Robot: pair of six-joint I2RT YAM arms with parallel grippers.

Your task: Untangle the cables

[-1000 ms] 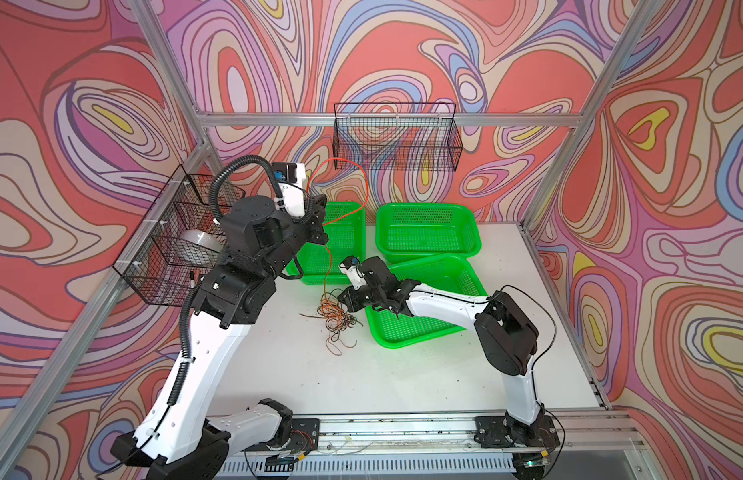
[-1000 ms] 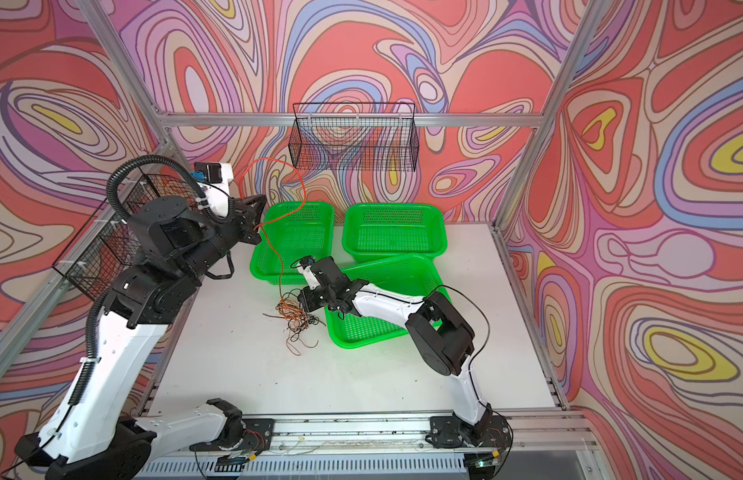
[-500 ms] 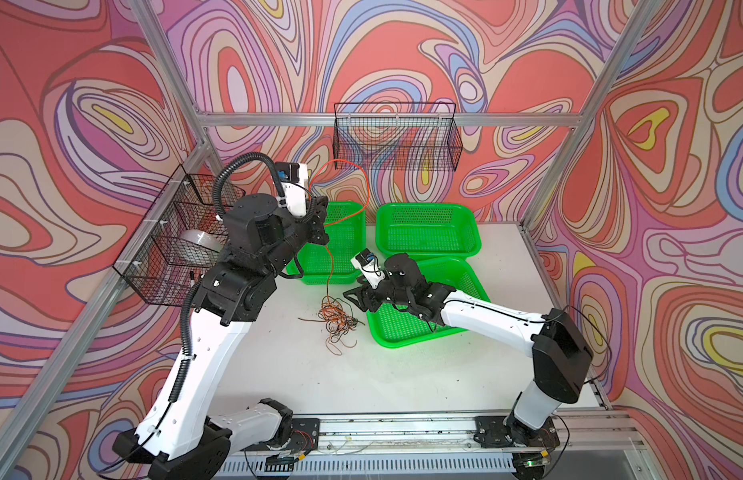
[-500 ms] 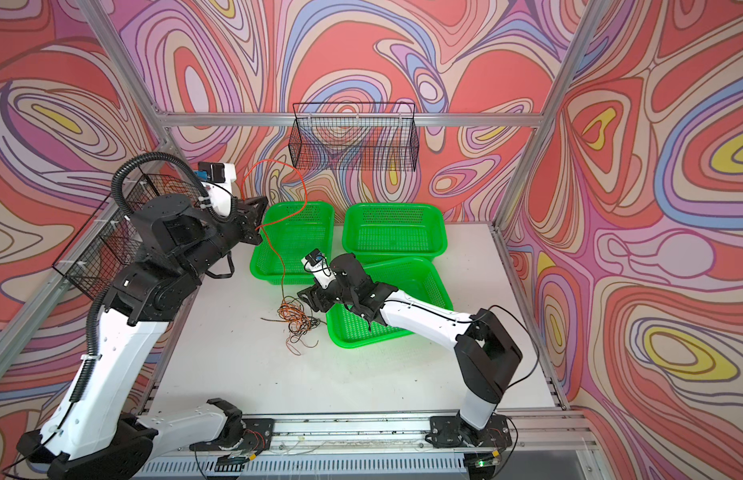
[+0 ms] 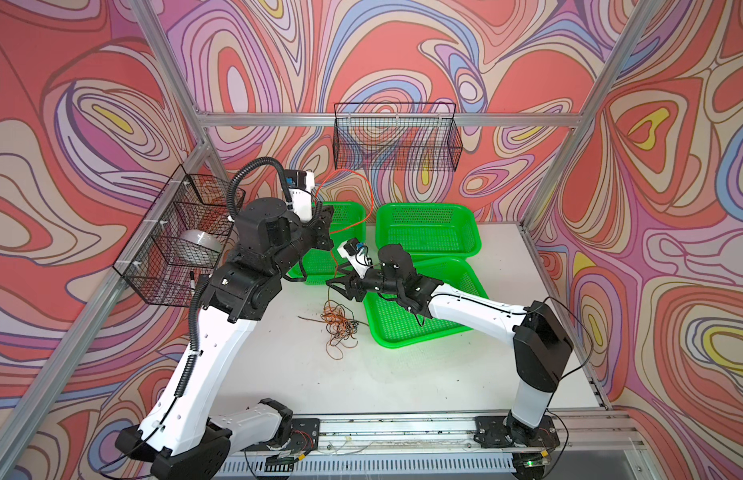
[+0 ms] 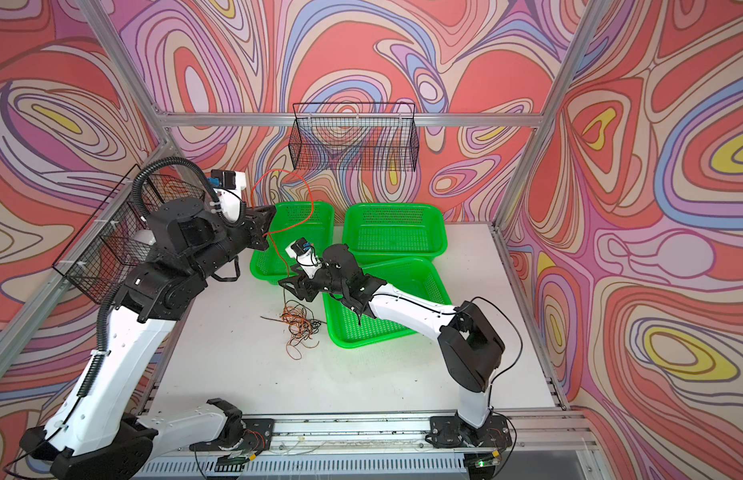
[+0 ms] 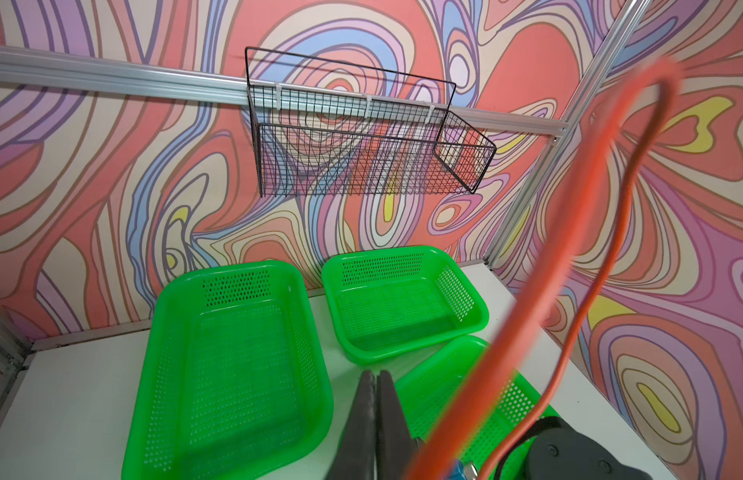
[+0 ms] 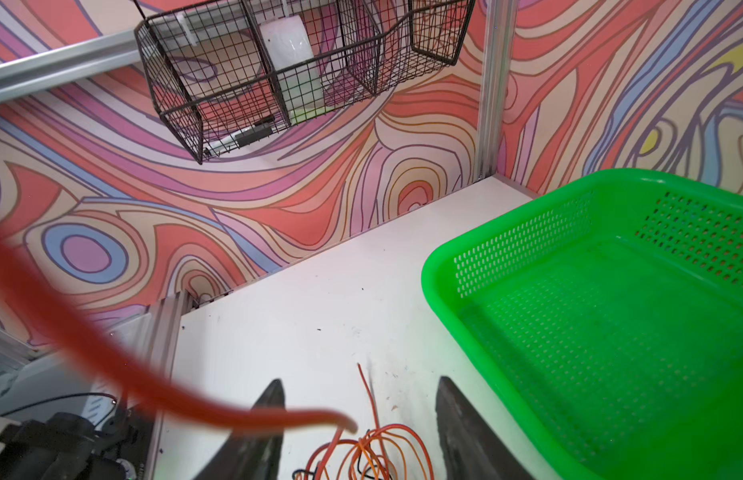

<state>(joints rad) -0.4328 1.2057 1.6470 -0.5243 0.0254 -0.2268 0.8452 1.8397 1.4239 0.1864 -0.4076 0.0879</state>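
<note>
I see my left end effector (image 7: 376, 386) clenched tight and lifted well above the table (image 5: 278, 374), gripping the orange cable (image 7: 527, 299), which arcs up in a wide loop and then drops to the other cables (image 5: 338, 322). That tangle of orange and dark strands lies on the table, just beside the left edge of the nearest green basket (image 5: 403, 322). My right end effector (image 8: 361, 384) hovers well above the tangle with its jaws parted and nothing gripped between them, and the raised orange cable passes close in front of its wrist camera.
</note>
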